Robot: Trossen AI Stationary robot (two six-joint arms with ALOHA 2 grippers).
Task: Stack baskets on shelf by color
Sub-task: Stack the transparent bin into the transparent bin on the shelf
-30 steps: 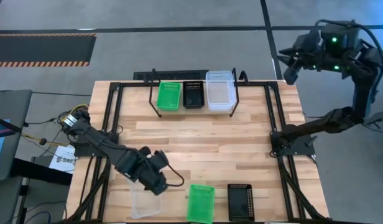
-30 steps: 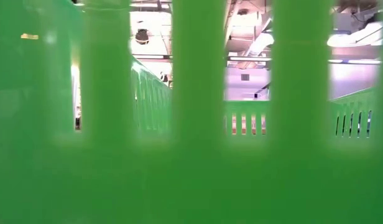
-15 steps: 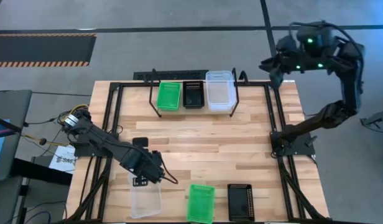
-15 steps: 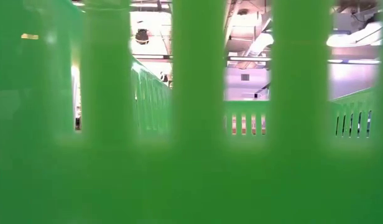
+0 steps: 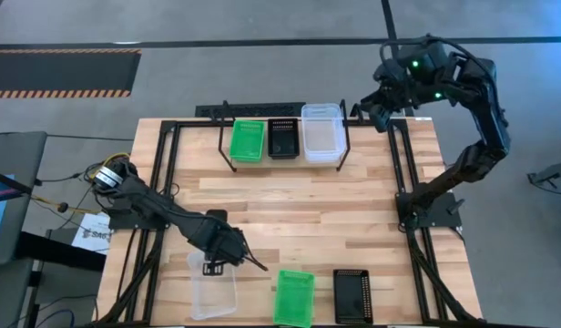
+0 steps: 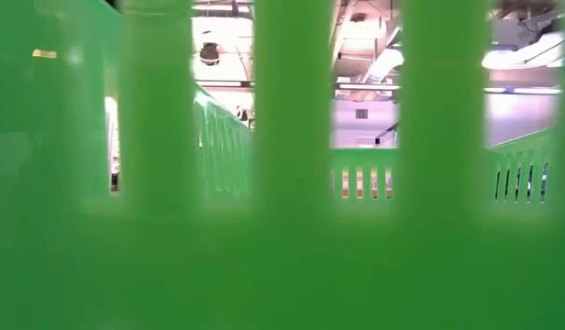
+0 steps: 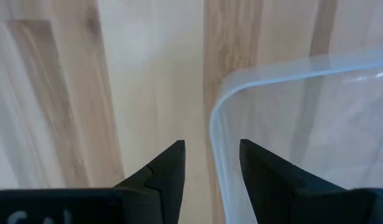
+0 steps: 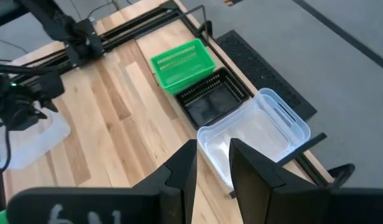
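Observation:
On the shelf (image 5: 346, 138) at the table's far edge stand a green basket (image 5: 247, 141), a black basket (image 5: 282, 138) and a clear basket (image 5: 321, 133). Near the front edge a clear basket (image 5: 212, 292), a green basket (image 5: 294, 298) and a black basket (image 5: 353, 296) rest on their bottoms. My left gripper (image 5: 212, 266) is low at the near clear basket's far rim. In the left wrist view it is open (image 7: 211, 144), with the rim (image 7: 214, 134) running between the fingers near a corner. My right gripper (image 5: 370, 111) hangs open high beside the shelf's right end.
The black tube frame (image 5: 167, 164) runs along both sides of the table and carries the arm bases. Bare wood lies between the shelf and the front row. In the low view the green basket's slotted wall (image 6: 292, 183) fills almost the whole picture. Cables lie off the table's left edge.
My left gripper has turned and dropped slightly toward the near clear basket's far rim, shifting a little toward the table's left. My right gripper has swung from beyond the far right corner toward the table's left, nearing the shelf's right end. The baskets have stayed put.

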